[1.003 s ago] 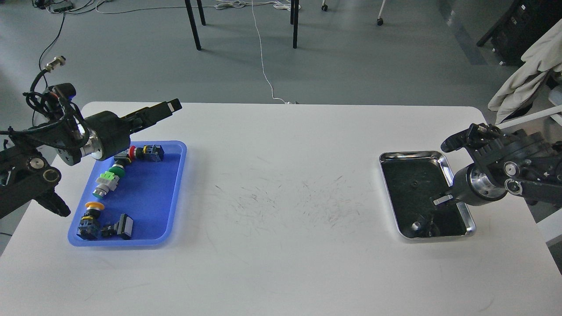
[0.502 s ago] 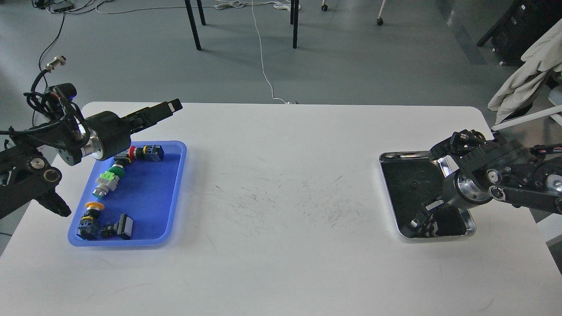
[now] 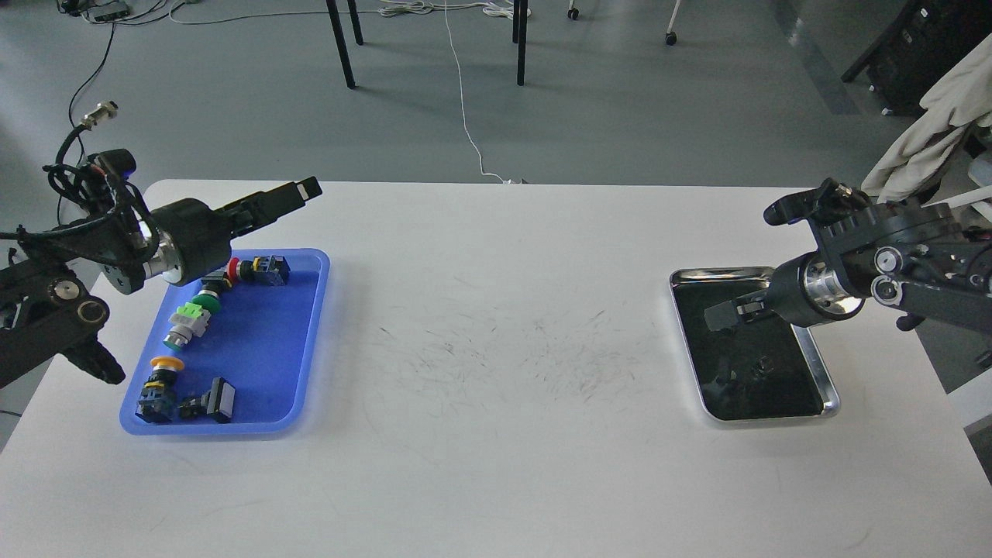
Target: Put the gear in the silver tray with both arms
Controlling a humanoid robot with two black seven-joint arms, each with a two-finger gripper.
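The silver tray point(image 3: 826, 381) lies at the table's right side, with a dark reflective bottom. A small dark part point(image 3: 763, 365), possibly the gear, lies on its bottom near the front. My right gripper point(image 3: 721, 314) hovers over the tray's far half, pointing left; nothing shows in it, and its fingers merge into one dark shape. My left gripper point(image 3: 298, 191) points up and right beyond the far edge of the blue tray point(image 3: 310, 341), above the table. It is seen side-on, so its gap is hidden.
The blue tray holds several push-button switches: red point(image 3: 252, 269), green point(image 3: 190, 319), yellow point(image 3: 159, 380) and a black one point(image 3: 211, 401). A scuffed white table point(image 3: 496, 349) spans the view. Chair legs and cables stand on the floor beyond. A cloth point(image 3: 942, 132) hangs at the far right.
My right gripper has risen from the tray's front corner and swung back over its far half. A small dark part now lies on the tray bottom. The left arm has not moved.
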